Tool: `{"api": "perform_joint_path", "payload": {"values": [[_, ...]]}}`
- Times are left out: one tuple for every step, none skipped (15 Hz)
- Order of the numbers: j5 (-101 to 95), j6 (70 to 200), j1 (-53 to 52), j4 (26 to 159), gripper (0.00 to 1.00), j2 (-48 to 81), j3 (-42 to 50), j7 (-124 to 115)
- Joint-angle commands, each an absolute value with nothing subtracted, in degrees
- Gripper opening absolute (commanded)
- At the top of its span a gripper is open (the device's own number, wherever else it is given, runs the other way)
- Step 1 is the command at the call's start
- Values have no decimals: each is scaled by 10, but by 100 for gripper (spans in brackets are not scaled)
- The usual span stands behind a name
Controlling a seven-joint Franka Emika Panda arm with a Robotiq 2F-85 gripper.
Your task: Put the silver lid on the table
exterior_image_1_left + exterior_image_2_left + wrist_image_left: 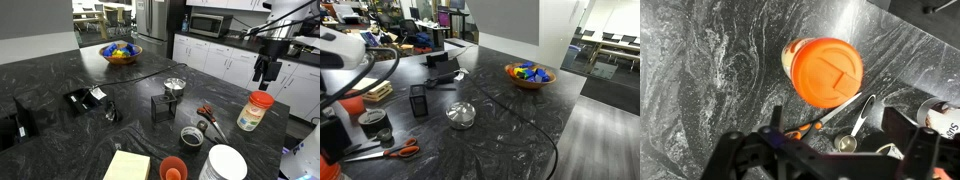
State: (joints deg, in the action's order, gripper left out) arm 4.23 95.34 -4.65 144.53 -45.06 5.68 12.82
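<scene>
The silver lid (175, 86) is small, round and shiny. It sits near the middle of the black veined table (60, 75), and it also shows in an exterior view (461, 115). It rests on a small pot. It is out of the wrist view. My gripper (265, 68) hangs open and empty well to the side of the lid, above a jar with an orange-red cap (258, 110). In the wrist view the open fingers (840, 140) frame the jar's cap (827, 70) from above.
Orange-handled scissors (790, 128) and a metal measuring spoon (852, 125) lie beside the jar. A black box (162, 106), a dark round item (191, 135), a white tub (225, 163), an orange cup (173, 169) and a light wooden block (127, 165) are nearby. A bowl of coloured items (122, 53) stands farther off.
</scene>
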Motion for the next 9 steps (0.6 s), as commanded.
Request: {"api": "perform_joint_path", "payload": {"values": [[46,952,-40,1444,100,-450,52,132],[42,959,-39,1439,100,-440,49,129],[40,966,-40,1434,100,-433,47,128],[37,979,-41,1426,100,-421,44,128],[34,998,-42,1420,100,-411,41,129],[36,1019,-45,1413,100,-398,39,131],[44,1043,-49,1407,100,-382,40,134],[48,1067,-51,1400,100,-365,39,135],[50,1090,-53,1393,100,-346,38,136]]}}
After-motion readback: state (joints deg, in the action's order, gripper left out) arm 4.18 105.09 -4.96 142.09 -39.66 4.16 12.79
